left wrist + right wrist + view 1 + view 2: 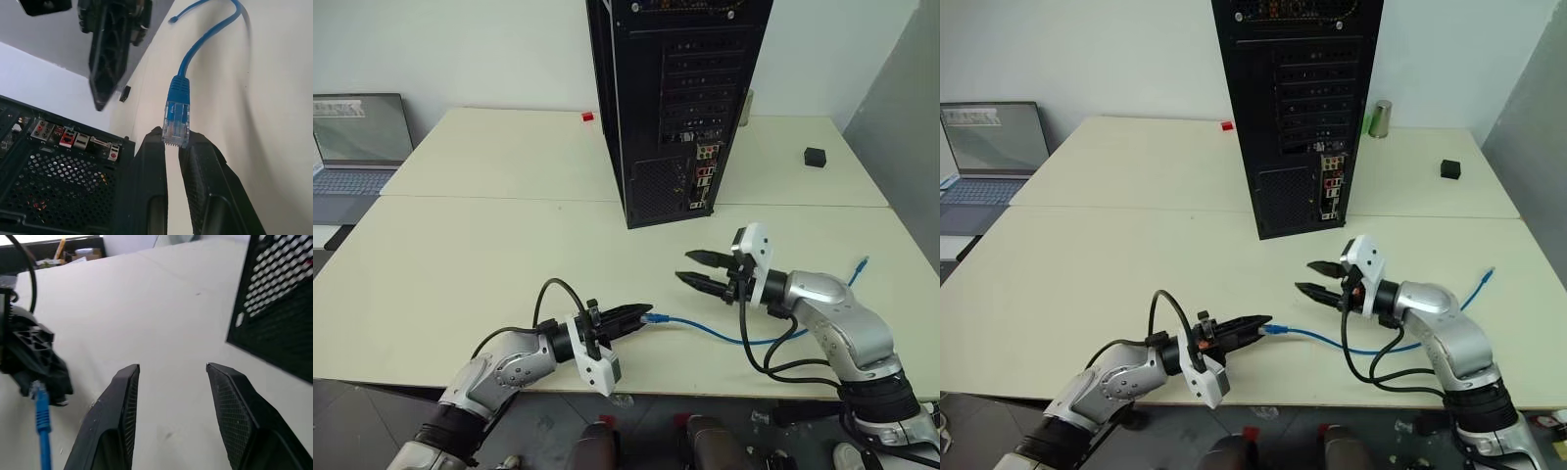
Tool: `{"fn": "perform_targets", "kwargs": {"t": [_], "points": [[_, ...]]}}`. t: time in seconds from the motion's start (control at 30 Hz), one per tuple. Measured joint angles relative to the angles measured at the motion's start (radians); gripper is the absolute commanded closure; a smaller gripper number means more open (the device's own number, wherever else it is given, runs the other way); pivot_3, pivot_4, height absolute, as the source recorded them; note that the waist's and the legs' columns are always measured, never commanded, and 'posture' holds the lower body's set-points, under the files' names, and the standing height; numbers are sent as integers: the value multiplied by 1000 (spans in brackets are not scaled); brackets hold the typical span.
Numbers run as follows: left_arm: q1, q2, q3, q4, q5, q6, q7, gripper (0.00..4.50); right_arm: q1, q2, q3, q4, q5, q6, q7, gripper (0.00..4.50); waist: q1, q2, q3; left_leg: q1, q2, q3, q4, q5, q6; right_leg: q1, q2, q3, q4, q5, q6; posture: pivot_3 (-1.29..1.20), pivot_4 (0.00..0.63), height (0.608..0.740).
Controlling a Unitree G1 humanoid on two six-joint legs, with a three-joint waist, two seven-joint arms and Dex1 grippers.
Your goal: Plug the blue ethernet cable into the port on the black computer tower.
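Near table's front edge, left gripper (641, 315) level (pinching blue ethernet cable (724, 333))

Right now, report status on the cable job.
Left gripper shut on blue ethernet cable plug. Right gripper open, empty, above table. Black computer tower port unplugged. Path clear.

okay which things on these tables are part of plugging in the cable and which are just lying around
Part of the job: blue ethernet cable, black computer tower, left gripper pinching the plug, right gripper open.
Lying about: grey laptop, small black block, metal can.
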Motion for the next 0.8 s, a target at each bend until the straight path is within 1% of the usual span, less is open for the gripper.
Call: {"fn": "perform_targets", "kwargs": {"t": [0.07,0.13,0.2,0.33,0.4,0.5,0.57,0.6,0.8], "points": [[0,1,0,0,0,0,0,4300,0,-1,-1,4,-36,-78,-4,2062,0,0,0,0,0,0,0,0,0,0,0,0,0,0,0,0,150,740],[0,1,0,1,-1,0,0,4300,1,-3,-2,4,-39,-89,-3,2062,0,0,0,0,0,0,0,0,0,0,0,0,0,0,0,0,150,740],[-1,0,0,3,-1,1,1,4300,10,-18,-7,-7,2,-31,11,2062,0,0,0,0,0,0,0,0,0,0,0,1,0,0,0,0,150,740],[-2,-1,0,11,-6,0,1,4300,48,-81,-19,-81,156,169,68,2062,1,0,0,0,0,-1,0,0,0,0,0,1,0,0,0,0,150,740],[-3,-1,0,12,-6,0,1,4300,51,-94,-20,-103,193,219,75,2062,0,0,0,0,0,-1,0,0,0,0,0,1,0,0,0,0,150,740],[-4,-1,0,12,-6,0,1,4300,51,-108,-18,-118,207,263,77,2062,-1,0,0,0,1,0,0,0,0,0,0,1,0,0,0,0,150,740],[-4,-1,0,12,-6,0,1,4300,51,-108,-16,-118,208,278,75,1731,-1,0,0,0,0,0,0,0,0,0,0,1,0,0,0,0,150,740],[-4,-1,0,12,-6,0,1,4300,51,-108,-14,-119,208,286,74,1664,0,0,0,0,0,0,0,0,0,0,0,1,0,0,0,0,150,740],[-4,-1,0,11,-6,0,1,4300,62,-118,5,-128,194,293,75,139,0,0,0,0,0,0,0,0,0,0,0,1,0,0,0,0,150,740]]}}
